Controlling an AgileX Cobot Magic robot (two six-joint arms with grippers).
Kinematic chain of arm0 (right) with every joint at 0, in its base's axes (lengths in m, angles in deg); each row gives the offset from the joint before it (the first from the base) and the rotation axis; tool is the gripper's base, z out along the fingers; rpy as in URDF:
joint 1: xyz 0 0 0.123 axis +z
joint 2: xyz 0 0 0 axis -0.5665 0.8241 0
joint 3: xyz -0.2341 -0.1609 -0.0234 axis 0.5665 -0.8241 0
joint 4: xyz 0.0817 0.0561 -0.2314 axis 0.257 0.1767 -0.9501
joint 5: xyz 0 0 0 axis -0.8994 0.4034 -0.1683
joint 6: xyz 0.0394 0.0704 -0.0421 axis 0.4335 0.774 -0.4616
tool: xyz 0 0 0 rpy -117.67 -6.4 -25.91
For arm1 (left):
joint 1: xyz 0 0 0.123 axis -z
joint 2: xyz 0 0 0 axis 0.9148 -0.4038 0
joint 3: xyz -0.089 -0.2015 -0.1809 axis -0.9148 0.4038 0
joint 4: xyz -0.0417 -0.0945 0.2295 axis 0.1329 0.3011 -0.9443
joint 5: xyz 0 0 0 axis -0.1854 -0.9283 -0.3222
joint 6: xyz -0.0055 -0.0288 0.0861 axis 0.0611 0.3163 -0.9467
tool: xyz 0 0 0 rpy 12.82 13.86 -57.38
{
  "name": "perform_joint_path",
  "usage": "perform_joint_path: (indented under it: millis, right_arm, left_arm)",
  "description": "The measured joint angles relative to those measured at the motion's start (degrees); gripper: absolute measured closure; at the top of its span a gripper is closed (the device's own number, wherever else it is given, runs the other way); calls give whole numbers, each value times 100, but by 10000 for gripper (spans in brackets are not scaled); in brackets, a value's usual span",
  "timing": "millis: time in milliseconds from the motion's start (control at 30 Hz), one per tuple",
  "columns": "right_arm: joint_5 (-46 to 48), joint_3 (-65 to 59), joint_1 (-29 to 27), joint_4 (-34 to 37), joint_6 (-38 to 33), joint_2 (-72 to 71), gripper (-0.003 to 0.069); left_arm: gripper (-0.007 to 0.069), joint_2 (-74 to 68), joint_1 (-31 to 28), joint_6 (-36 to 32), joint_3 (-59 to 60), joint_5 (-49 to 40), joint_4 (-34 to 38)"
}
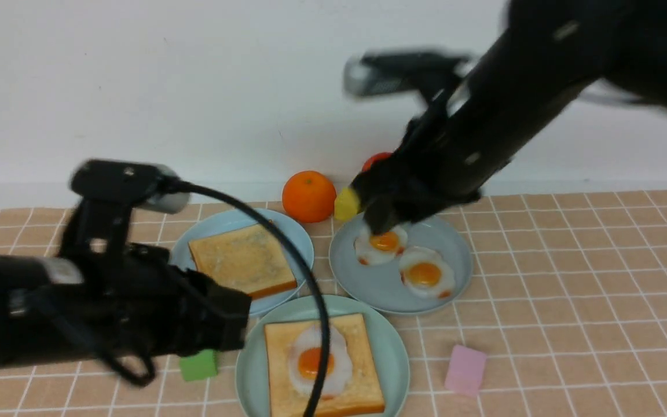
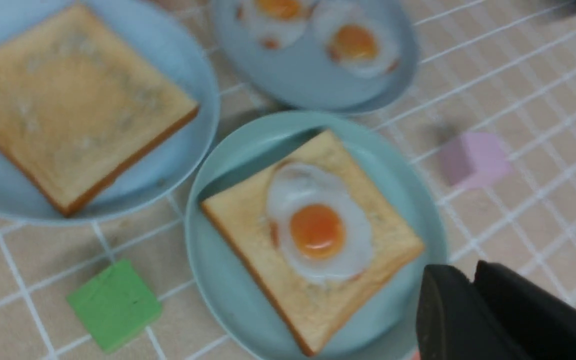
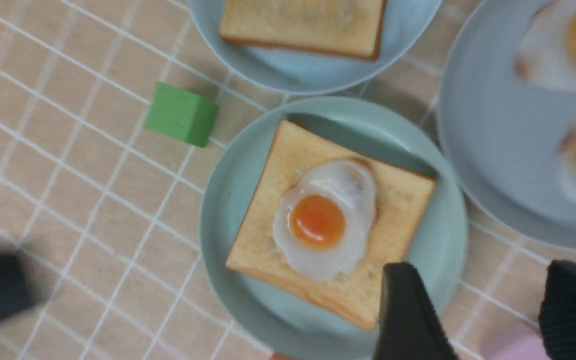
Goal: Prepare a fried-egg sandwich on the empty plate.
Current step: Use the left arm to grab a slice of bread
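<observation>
Tabletop (image 1: pixel 571 289): tan tiled cloth, three plates clustered at centre. Right arm (image 1: pixel 513 104) reaches in from the far right, blurred, its end above the far rim of the grey-blue plate (image 1: pixel 368 284); right jaws stand wide, nothing between them. Left arm (image 1: pixel 50 313) hovers well above the table at near left, just beside the sky-blue plate (image 1: pixel 217 223); left jaws narrow, nearly closed, nothing held. Mint-green plate (image 1: pixel 394 353), nearest and central, carries the sandwich so far: bottom toast slice (image 1: pixel 368 376) flat in its middle, fried egg (image 1: pixel 307 362) centred on that, yolk up. Top toast slice (image 1: pixel 241 260) lies flat on the sky-blue plate, far-left of the mint-green plate, not yet placed. Judgement: step in hand is fetching that top slice, probably with the left arm. To do it well: open the jaws past the slice's thickness, take the crust edge nearest the arm, lift level, clear both rims, square it over the bottom slice, lower flat so the egg does not slide. Orientation: slices are square, so no long axis; bottom slice's edges run roughly near-far and left-right, slightly turned; top slice is turned further, one corner pointing near-right, so a small twist is needed to match. Egg white slightly longer near-to-far. Green block (image 1: pixel 199 365) sits just left of the mint-green plate, close to the left arm's likely path
</observation>
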Motion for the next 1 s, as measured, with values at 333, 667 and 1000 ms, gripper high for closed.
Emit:
perform_joint_path:
  millis: [333,667,1000]
  right_arm:
    - [-314,-2118,0,205,-728,-2395,421]
    - [-1084,-4397,0,459,-1279,-4776,554]
    - [-1195,-4863,0,572,-1284,-5350,671]
  left_arm:
    - [520,-2022,-815,1564,-1417,-647,7]
    - [424,-3550,-2125,2990,-2931,-1198,-5]
    - [274,-4657,-2171,2640,-3534,-1242,19]
